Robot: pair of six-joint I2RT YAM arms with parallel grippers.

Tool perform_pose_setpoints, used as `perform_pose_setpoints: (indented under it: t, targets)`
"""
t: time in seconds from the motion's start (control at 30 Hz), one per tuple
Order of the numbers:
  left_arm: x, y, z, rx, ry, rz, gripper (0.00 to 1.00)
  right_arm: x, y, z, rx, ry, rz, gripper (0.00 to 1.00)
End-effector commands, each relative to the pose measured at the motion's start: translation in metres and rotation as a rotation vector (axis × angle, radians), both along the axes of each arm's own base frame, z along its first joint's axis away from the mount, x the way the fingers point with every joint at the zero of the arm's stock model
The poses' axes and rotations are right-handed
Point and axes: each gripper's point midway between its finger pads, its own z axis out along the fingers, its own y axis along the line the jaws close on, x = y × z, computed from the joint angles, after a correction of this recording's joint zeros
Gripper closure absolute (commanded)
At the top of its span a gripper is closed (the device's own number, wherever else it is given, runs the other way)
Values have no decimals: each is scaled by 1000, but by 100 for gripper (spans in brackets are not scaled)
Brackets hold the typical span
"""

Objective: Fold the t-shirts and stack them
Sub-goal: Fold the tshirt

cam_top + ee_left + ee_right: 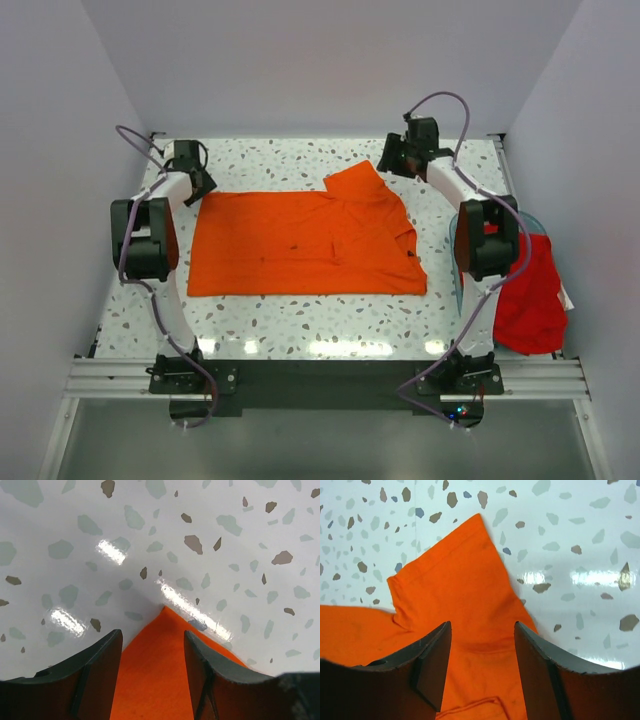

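The orange t-shirt (300,245) lies spread on the surface (300,325), left pincer (152,642) straddling its far-left corner, right pincer (482,632) its far-right sleeve, both half-open, gripping nothing; the red t-shirt (530,295) is heaped beyond its right edge. Closing too high could miss the thin cloth

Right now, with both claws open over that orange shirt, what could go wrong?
The left claw straddles only the very tip of a corner of the orange t-shirt, so it may pinch too little cloth and slip. The right claw sits over the sleeve, where the cloth looks doubled; it might grab uneven layers and make a crooked fold.
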Motion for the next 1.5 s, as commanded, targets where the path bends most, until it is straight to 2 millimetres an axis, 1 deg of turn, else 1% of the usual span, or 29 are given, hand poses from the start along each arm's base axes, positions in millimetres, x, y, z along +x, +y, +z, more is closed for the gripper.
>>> perform_pose_setpoints:
  t: [0.0, 0.13, 0.2, 0.27, 0.3, 0.33, 0.37, 0.4, 0.53, 0.57, 0.6, 0.67, 0.77, 0.83, 0.87, 0.9, 0.93, 0.97, 1.03, 1.07, 1.13, 1.17, 1.23, 1.3, 1.33, 1.37, 1.4, 1.43, 1.47]
  targets:
    - [27, 1, 12, 21, -62, -37, 43, 26, 9, 15, -9, -74, 49, 44]
    - [40, -1, 7, 19, -79, -67, 44, 37, 9, -2, -26, -56, 55, 44]
    - [45, -1, 3, 19, -84, -76, 44, 43, 9, -2, -32, -60, 56, 44]
    - [48, -4, -1, 10, -81, -89, 45, 47, 11, -13, -37, -49, 63, 44]
    - [49, -3, -2, 9, -83, -89, 45, 51, 13, -12, -31, -56, 69, 43]
    - [49, -5, -4, 6, -82, -93, 46, 53, 14, -24, -30, -36, 72, 43]
    - [49, -5, -5, 3, -85, -97, 46, 53, 16, -29, -25, -24, 76, 43]
    - [50, -7, -5, -2, -87, -103, 47, 60, 19, -23, -17, -40, 81, 43]
    - [51, -9, -7, -13, -95, -113, 49, 69, 18, -41, -16, -7, 68, 42]
    - [51, -9, -7, -12, -94, -114, 51, 69, 19, -50, -15, 8, 66, 42]
    - [51, -10, -7, -12, -92, -119, 52, 71, 22, -49, -13, 4, 68, 42]
    - [52, -10, -6, -9, -96, -121, 55, 72, 22, -56, -20, 15, 64, 41]
    - [53, -10, -5, -11, -101, -130, 59, 74, 27, -70, -33, 31, 67, 41]
    - [52, -10, -4, -11, -102, -131, 62, 74, 34, -74, -39, 35, 74, 41]
    - [53, -10, -2, -10, -108, -135, 65, 77, 36, -72, -49, 27, 70, 41]
    - [53, -11, -2, -12, -109, -139, 67, 75, 41, -80, -60, 37, 75, 40]
    - [53, -12, 0, -11, -113, -144, 68, 75, 42, -83, -75, 43, 74, 40]
    - [54, -13, 2, -12, -119, -148, 70, 76, 45, -81, -83, 37, 75, 40]
    - [55, -15, 2, -18, -126, -161, 73, 73, 49, -93, -104, 57, 76, 40]
    - [55, -15, 2, -20, -126, -164, 74, 74, 51, -92, -107, 53, 76, 41]
    - [55, -16, 4, -21, -134, -168, 77, 71, 55, -101, -130, 67, 74, 41]
    - [56, -16, 5, -21, -136, -170, 81, 72, 55, -101, -132, 67, 73, 41]
    - [55, -17, 5, -24, -137, -176, 85, 71, 55, -107, -149, 74, 65, 45]
    - [56, -19, 5, -29, -140, -183, 87, 72, 54, -107, -155, 73, 59, 50]
    - [56, -19, 6, -28, -141, -184, 89, 71, 54, -109, -156, 79, 59, 51]
    - [55, -19, 6, -28, -143, -184, 90, 71, 53, -110, -160, 80, 58, 55]
    - [55, -19, 6, -28, -143, -184, 92, 71, 51, -110, -163, 81, 53, 61]
    - [55, -19, 8, -27, -147, -184, 94, 71, 53, -110, -163, 79, 56, 64]
    - [55, -18, 8, -29, -148, -183, 95, 72, 53, -108, -163, 75, 56, 67]
